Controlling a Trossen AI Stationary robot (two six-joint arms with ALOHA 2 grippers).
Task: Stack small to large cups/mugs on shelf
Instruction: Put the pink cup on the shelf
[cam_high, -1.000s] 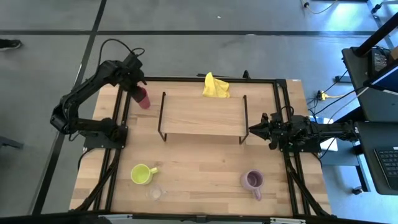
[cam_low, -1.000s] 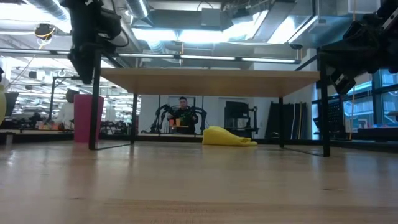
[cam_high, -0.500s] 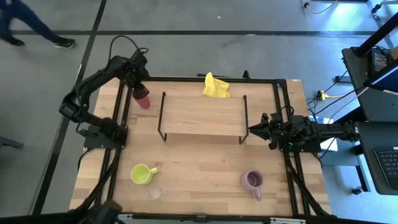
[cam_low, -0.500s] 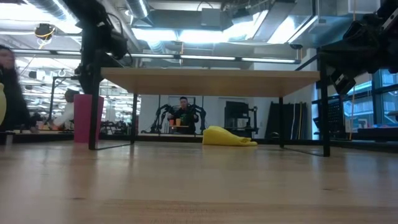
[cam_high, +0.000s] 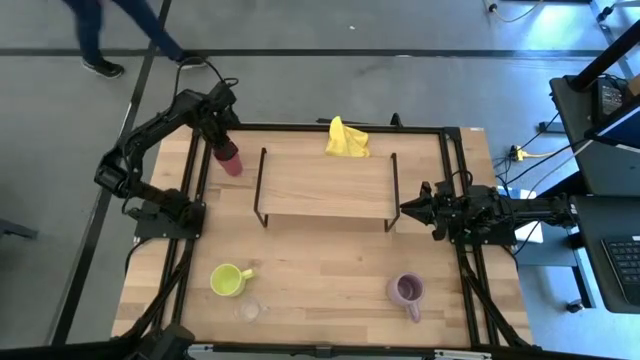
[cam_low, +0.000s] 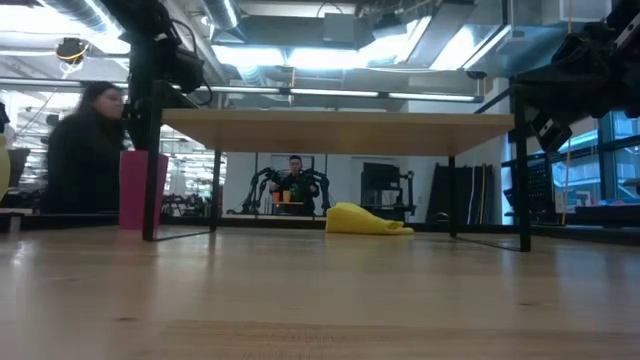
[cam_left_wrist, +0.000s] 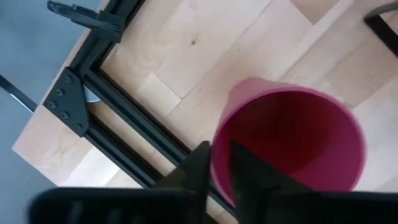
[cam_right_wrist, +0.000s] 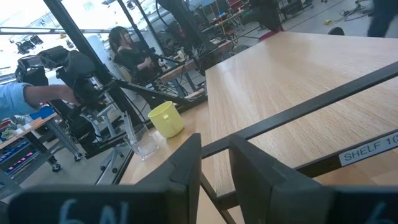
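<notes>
A red cup (cam_high: 231, 160) stands upright on the table at the far left, just left of the shelf (cam_high: 325, 180), a low rack with a wooden board top. My left gripper (cam_left_wrist: 217, 168) is over the cup, shut on its rim. A yellow-green mug (cam_high: 228, 279) and a small clear glass (cam_high: 248, 311) stand at the near left. A lilac mug (cam_high: 406, 291) stands at the near right. My right gripper (cam_high: 404, 209) waits by the shelf's right end, a narrow gap between its fingers and nothing in it. My left gripper holds the red cup by its rim (cam_left_wrist: 219, 149), on the side toward the table's left edge. One finger (cam_left_wrist: 245, 168) is inside the cup and the other (cam_left_wrist: 200, 168) outside. The fingers point down from above. The cup stands upright on the table.
A yellow cloth (cam_high: 346, 138) lies at the far edge behind the shelf. Black metal rails (cam_high: 185, 235) run along the table's left and right sides. A person (cam_low: 85, 150) passes beyond the far left corner. Bare wood lies between the shelf and the near mugs.
My left gripper has come down from just above the red cup onto its rim, while the arm's elbow rose and swung toward the far edge. The cup stays where it was. A person has walked past beyond the table's far left.
</notes>
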